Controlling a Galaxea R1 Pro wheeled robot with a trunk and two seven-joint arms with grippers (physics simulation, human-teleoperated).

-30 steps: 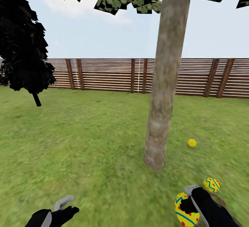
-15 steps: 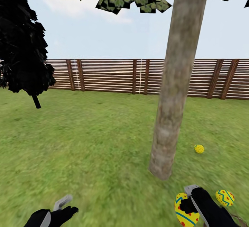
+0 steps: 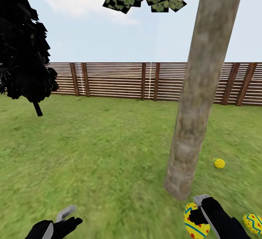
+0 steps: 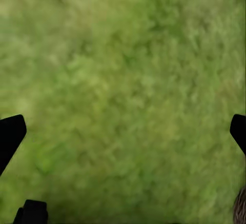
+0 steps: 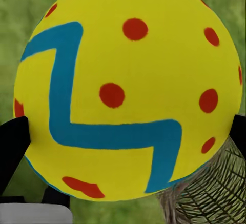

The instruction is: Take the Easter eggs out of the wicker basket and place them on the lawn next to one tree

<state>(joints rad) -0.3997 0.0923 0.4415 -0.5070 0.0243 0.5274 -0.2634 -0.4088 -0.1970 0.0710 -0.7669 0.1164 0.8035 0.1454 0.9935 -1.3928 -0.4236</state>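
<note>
1. The right gripper [image 3: 199, 215] is clamped on an Easter egg [image 3: 195, 221], carried low near the tree [image 3: 198, 108] for setting down.
2. It is yellow with a blue zigzag and red dots.
3. A second egg [image 3: 218, 163] lies on the lawn [image 3: 102, 151] beside the trunk; a third egg [image 3: 253, 223] is also on the lawn.
4. The left gripper [image 3: 62, 221] is spread open, empty.

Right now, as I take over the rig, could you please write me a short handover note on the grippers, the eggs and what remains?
Right gripper: shut on an Easter egg, held low near the foot of the tree.
Left gripper: open, nothing between its fingers, over the lawn.
Second egg: on the grass just beyond the trunk.
Third egg: at the head view's lower right corner; it is on the grass, not in the wicker basket.
Left: set the held egg by this tree, then check the third egg.
</note>
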